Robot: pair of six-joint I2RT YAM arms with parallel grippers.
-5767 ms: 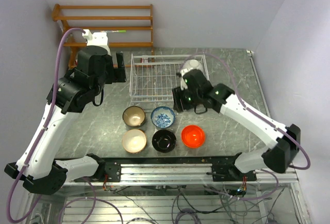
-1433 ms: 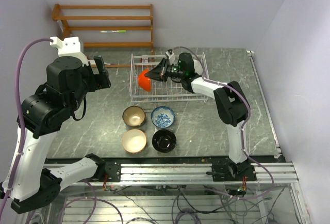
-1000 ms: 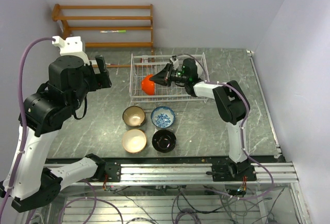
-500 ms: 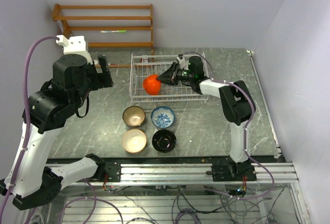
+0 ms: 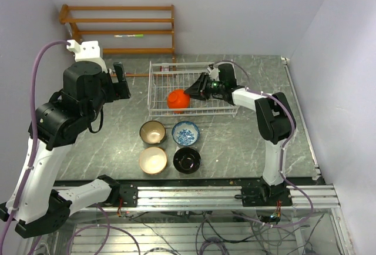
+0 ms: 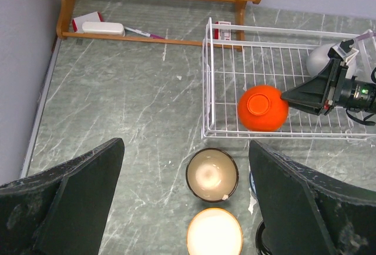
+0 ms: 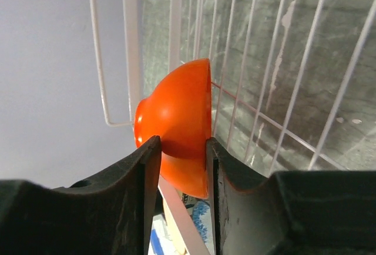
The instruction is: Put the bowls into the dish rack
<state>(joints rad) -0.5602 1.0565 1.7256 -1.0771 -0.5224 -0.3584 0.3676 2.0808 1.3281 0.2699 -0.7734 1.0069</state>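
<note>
Top external view: the dish rack (image 5: 151, 90) stood on the table (image 5: 247, 143) at 12 o'clock from four loose bowls. The orange bowl (image 5: 177, 99) lay inside the rack, in its 7 o'clock part, near the front wall. The right claw (image 5: 192, 93) reached in from the bowl's 3 o'clock side, with its tip at the bowl's edge. On the table, the brown bowl (image 5: 152, 131) sat just outside the rack's front wall. The patterned bowl (image 5: 185, 133) sat at 3 o'clock from the brown bowl, and the cream bowl (image 5: 153, 160) at 6 o'clock from it. The black bowl (image 5: 187, 160) sat at 3 o'clock from the cream bowl. A wooden shelf (image 5: 117, 29) stood at 11 o'clock from the rack.

Left wrist view: the left claw (image 6: 185, 146) hung high over the table, jaws spread wide, with nothing between them. The orange bowl lay upside down on the rack floor, foot ring up. The white bowl (image 6: 320, 61) lay in the rack at 2 o'clock from the orange bowl, partly hidden by the right claw.

Right wrist view: the right claw's fingers (image 7: 129, 178) were partly apart and straddled the orange bowl's wall, close on both sides. Whether they pressed on the wall could not be told.
</note>
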